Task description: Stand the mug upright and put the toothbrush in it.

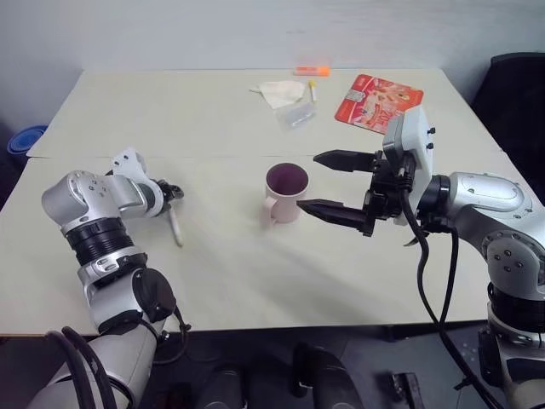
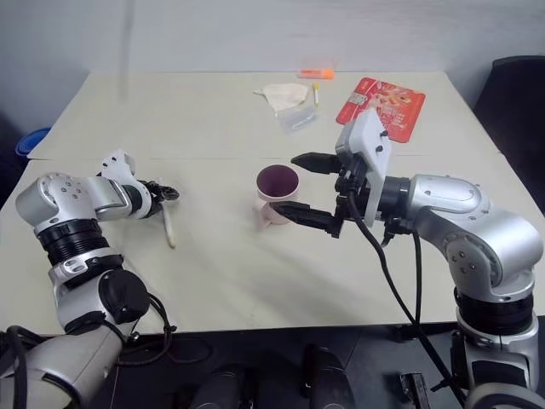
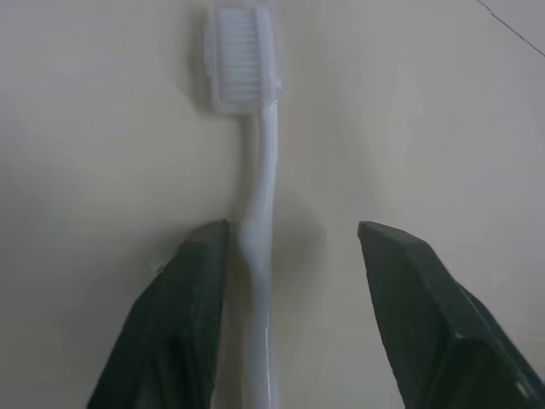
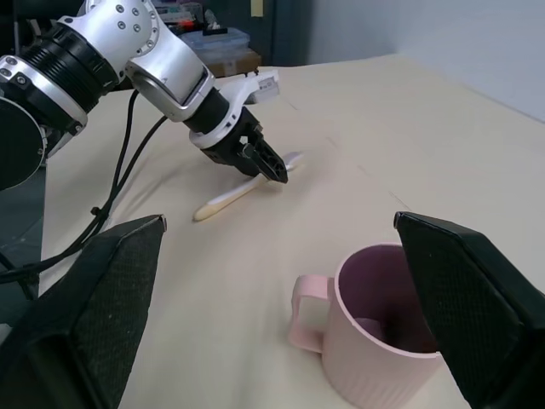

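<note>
Behind mug point(image 1: 285, 192): marker point(image 1: 312, 71), packet point(image 1: 378, 102).

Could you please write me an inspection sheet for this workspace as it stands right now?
Surface: pale table, seam across the middle.
Job's things: mug upright, handle toward the robot; toothbrush flat on the table, left of the mug.
Clutter: orange marker, tissue, clear wrapper, small yellow stick, red packet, all at the far edge.
Claws: left claw straddles the toothbrush handle, not yet closed on it; right claw open beside the mug, empty.
Cables: black cable hangs from the right arm.
Surroundings: blue object at left, dark chair at right.
</note>
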Motion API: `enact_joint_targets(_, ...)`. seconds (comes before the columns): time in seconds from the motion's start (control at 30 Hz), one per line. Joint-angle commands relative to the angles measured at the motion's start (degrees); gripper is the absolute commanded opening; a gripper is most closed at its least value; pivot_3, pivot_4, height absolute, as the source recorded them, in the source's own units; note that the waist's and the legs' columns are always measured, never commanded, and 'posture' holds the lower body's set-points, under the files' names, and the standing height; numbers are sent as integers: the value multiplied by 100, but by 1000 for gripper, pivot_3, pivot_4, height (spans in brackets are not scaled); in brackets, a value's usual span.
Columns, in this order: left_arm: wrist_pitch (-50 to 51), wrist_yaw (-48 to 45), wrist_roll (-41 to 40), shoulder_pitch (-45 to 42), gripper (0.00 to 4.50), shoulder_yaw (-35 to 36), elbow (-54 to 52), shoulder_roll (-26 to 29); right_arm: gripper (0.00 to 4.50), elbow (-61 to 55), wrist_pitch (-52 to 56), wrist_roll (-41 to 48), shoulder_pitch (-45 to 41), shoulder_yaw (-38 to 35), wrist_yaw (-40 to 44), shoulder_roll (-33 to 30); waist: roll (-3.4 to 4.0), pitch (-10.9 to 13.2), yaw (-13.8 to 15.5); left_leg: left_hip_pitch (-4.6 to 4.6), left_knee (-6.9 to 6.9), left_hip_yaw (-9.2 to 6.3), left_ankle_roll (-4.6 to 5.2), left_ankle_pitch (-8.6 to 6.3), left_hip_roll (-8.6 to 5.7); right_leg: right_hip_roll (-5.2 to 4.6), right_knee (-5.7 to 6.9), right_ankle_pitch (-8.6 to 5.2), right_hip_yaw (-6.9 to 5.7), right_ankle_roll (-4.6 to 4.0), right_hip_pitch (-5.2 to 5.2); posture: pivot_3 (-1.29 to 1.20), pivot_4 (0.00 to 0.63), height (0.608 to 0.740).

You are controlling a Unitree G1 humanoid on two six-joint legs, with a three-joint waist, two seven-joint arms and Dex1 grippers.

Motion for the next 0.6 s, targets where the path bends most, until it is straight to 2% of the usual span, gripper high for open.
enact_joint_targets(0.03, 278, -28, 97, 11, 1275, -78, 89, -34, 4500, -90, -170, 25, -95, -126, -80, -39, 0, 0, 22, 0, 0, 0, 0, 0, -1, -1, 0, 0, 0, 0, 0, 0, 150, 740)
enact_joint_targets(0.13, 323, -49, 131, 26, 505, -132, 55, 20, 4500, -70, -218, -2, -86, -109, -145, -25, 0, 0, 50, 0, 0, 0, 0, 0, -2, -2, 0, 0, -1, 0, 0, 0, 150, 740)
enact_joint_targets(0.2, 370, -78, 154, 49, 185, -175, 39, 62, 4500, -66, -243, -8, -65, -101, -180, -21, 0, 0, 53, 0, 0, 1, 0, 0, -1, -2, 0, 0, 0, 0, 0, 0, 150, 740)
enact_joint_targets(0.43, 187, -309, 213, 125, 185, -544, 127, 387, 4500, -21, -120, -20, 100, -108, -293, -107, 0, 0, 43, 0, 0, 1, -1, 0, 1, 1, 0, 0, -3, 0, -1, 0, 150, 740)
enact_joint_targets(0.6, -989, -1112, -114, -27, 185, -1102, -41, 609, 4500, -19, 101, -35, 237, -192, -474, -277, -1, 1, 33, -2, 0, 3, -4, 1, 4, 1, 1, 0, -2, 0, -5, 0, 150, 740)
